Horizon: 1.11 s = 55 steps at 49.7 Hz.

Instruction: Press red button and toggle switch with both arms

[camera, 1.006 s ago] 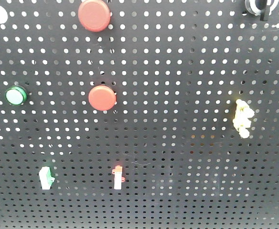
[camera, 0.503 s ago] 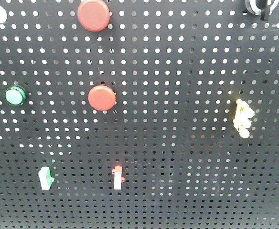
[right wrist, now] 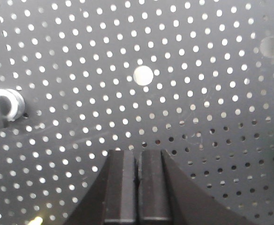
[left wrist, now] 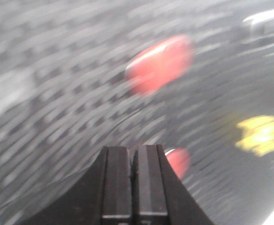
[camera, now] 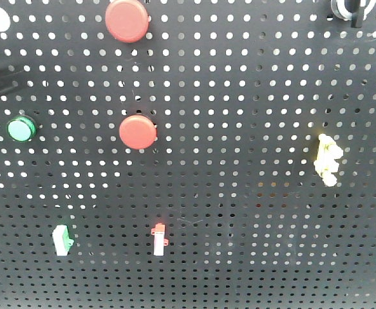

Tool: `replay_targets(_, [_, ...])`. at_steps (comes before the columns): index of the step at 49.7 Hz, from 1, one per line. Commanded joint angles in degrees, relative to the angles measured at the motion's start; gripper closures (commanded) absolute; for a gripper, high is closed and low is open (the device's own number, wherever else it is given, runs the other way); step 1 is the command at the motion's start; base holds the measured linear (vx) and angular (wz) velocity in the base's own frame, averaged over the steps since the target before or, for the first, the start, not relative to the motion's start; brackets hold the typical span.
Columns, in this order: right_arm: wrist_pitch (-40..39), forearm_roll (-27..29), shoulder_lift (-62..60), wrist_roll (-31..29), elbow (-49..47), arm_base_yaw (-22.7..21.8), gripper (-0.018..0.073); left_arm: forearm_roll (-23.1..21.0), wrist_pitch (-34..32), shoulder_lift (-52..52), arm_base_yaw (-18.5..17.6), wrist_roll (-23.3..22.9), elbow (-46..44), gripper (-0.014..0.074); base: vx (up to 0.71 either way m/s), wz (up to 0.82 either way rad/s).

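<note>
Pegboard point(camera: 252, 212) carries the red button point(camera: 127, 20), toggle switch point(camera: 352, 11), green button point(camera: 20, 129).

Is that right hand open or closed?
Shut: the right hand has its two black fingers pressed together, with nothing between them.

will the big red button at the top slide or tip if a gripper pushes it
Probably neither: the red button sits mounted on the perforated panel, so it should only press inward. Its wide, flat-domed face likely gives the shut left gripper a forgiving target. The plastic looks matte, so slipping seems unlikely.
</note>
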Motion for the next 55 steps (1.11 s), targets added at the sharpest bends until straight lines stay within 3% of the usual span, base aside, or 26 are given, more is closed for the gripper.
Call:
replay_targets(1, [-3.7, -0.2, 1.0, -0.3, -1.7, -0.4, 0.0562, -5.4, -3.2, 3.0, -3.3, 3.4, -5.7, 0.0595, 0.00, 0.00])
replay_targets(14, [-2.2, -0.7, 1.4, -0.6, -1.7, -0.4, 0.0562, -5.1, -3.6, 11.5, -9.2, 3.4, -14.7, 0.0595, 0.00, 0.00])
replay_targets(37, [-2.2, -2.0, 1.4, -1.8, -1.7, -0.4, 0.0562, -1.9, -13.1, 15.6, -8.9, 3.2, -16.8, 0.0595, 0.00, 0.00])
replay_targets(55, [-2.2, -1.9, 1.4, -1.8, -1.7, -0.4, 0.0562, -1.9, -12.0, 16.4, -5.2, -1.2, -16.9, 0.0595, 0.00, 0.00])
